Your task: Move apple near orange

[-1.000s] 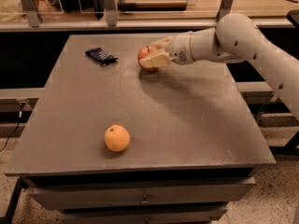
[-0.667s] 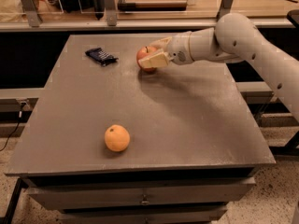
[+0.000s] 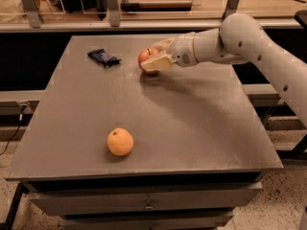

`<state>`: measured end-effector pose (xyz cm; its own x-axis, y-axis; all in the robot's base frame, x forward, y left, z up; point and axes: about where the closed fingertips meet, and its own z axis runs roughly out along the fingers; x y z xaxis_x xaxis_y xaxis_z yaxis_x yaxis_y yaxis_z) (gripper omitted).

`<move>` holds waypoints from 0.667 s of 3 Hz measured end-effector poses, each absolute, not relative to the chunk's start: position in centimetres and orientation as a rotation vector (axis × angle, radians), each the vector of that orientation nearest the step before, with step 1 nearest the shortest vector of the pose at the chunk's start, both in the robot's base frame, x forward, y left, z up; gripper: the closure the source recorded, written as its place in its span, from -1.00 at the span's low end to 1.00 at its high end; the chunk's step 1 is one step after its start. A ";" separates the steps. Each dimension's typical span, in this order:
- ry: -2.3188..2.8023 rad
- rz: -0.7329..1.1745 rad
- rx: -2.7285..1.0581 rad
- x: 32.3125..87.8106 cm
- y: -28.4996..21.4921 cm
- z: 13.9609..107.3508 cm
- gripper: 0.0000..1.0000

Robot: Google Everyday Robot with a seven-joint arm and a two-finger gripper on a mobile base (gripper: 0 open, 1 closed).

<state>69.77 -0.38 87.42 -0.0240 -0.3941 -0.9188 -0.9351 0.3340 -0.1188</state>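
At the far middle of the surface the hand grips the apple between its fingers, and the orange lies well apart, nearer and slightly left.

Around the orange the desk lies open on every side, with wide bare surface to its right and beyond it. Far beyond the orange and slightly right, the gripper sits with its jaws closed on the apple; nothing lies in the lane between the two fruits. Beyond the orange and a little left lies a dark packet, near the apple but apart from it. The white arm spans the air far beyond and right of the orange. Upright posts stand past the desk's far edge.
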 end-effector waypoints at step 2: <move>1.394 0.678 -1.447 61.4 -2.4 94.6 1.00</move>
<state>61.37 -2.44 94.55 0.1866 -0.4104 -0.8926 -0.9555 0.1354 -0.2620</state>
